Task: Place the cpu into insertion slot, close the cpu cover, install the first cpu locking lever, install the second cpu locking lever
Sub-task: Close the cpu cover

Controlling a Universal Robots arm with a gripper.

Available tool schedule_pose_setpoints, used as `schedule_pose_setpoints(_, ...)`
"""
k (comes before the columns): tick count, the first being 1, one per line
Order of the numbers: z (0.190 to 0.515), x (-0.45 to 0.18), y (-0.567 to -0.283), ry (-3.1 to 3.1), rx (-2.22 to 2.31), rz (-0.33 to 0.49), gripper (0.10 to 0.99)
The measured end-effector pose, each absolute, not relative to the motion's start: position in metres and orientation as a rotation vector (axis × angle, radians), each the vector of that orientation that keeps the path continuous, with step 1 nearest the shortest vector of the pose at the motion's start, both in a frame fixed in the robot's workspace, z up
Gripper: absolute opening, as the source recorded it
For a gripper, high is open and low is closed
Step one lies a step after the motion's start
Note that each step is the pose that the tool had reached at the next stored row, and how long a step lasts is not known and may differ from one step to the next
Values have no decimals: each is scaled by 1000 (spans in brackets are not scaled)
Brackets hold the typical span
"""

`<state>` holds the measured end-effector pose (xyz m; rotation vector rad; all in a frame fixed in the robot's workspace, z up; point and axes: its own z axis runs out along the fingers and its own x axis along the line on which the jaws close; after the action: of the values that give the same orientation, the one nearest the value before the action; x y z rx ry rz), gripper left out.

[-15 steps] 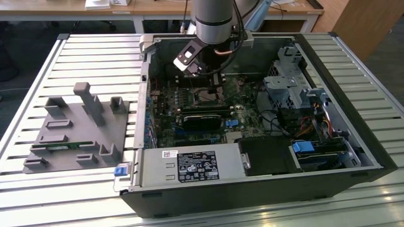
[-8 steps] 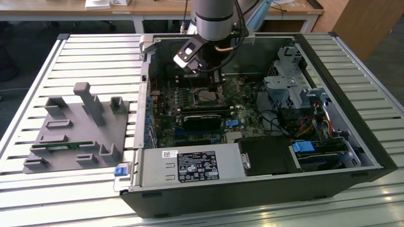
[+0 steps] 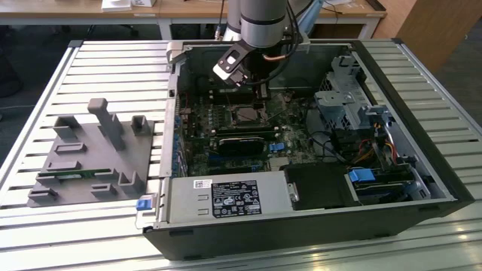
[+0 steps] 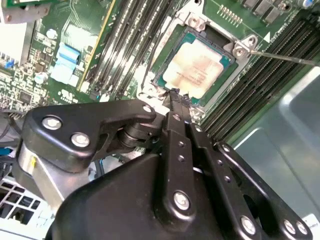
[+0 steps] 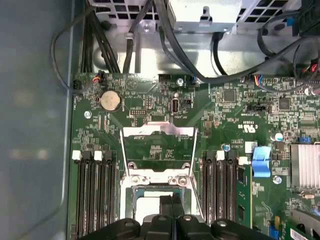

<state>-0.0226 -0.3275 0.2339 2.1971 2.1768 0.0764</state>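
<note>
- At the exterior view's left, a grey fixture [image 3: 94, 155] lay on the slatted table [image 3: 45, 73], well apart from the work.
- To its right, the open computer case [image 3: 301, 231] held the motherboard [image 3: 196, 164]. The arm [image 3: 263, 22] stood steeply over it, reaching in from above with the wrist canted towards the socket area.
- The gripper [image 4: 176, 94] had its fingers pressed together with nothing between them. Its tips were at the near edge of the insertion slot [image 4: 239, 49].
- The cpu [image 4: 197, 67] sat flat in that slot, just beyond the tips.
- The cpu cover [image 5: 158, 131] stood raised off the cpu, on the same side of it as the tips. It was judged not yet closed.
- A thin locking lever [image 4: 285, 57] ran out from the slot's corner and appeared unlatched.
</note>
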Motion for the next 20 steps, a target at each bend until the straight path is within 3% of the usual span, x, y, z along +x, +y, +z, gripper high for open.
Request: schedule_pose_setpoints(20, 249, -2, -327, 2184, 2205, 61, 106)
